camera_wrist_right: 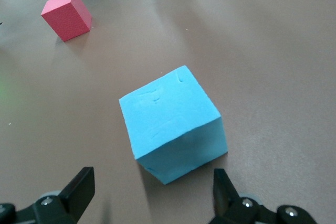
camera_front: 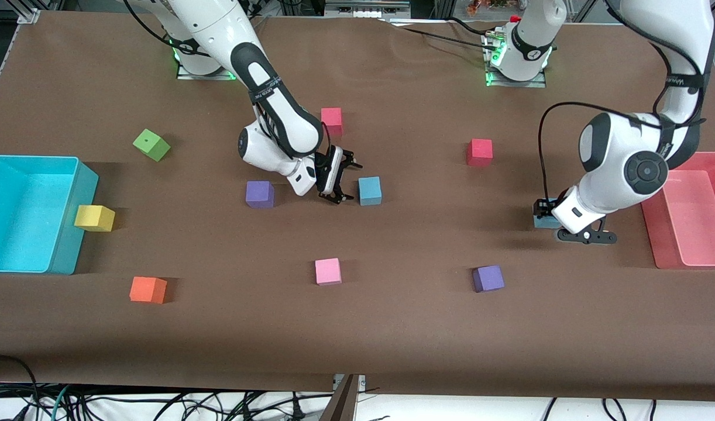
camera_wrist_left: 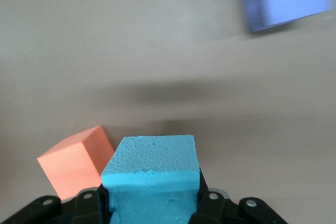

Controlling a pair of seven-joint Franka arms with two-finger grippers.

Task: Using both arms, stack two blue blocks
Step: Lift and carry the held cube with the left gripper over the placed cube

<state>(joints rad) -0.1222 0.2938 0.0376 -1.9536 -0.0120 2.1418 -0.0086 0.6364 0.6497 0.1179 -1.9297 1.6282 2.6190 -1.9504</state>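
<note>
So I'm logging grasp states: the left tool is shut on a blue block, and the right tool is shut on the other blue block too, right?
Not quite. The left tool is shut on a blue block, but the right tool is open, its fingers apart with the other blue block free on the table, as the right wrist view shows.

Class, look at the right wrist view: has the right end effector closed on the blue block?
No: the right end effector stands open, its fingers clear of the blue block.

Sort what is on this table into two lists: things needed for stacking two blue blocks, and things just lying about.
Needed: blue block in the shut left gripper; blue block by the open right gripper.

Lying about: purple cubes, red cubes, pink cube, cyan bin.
</note>
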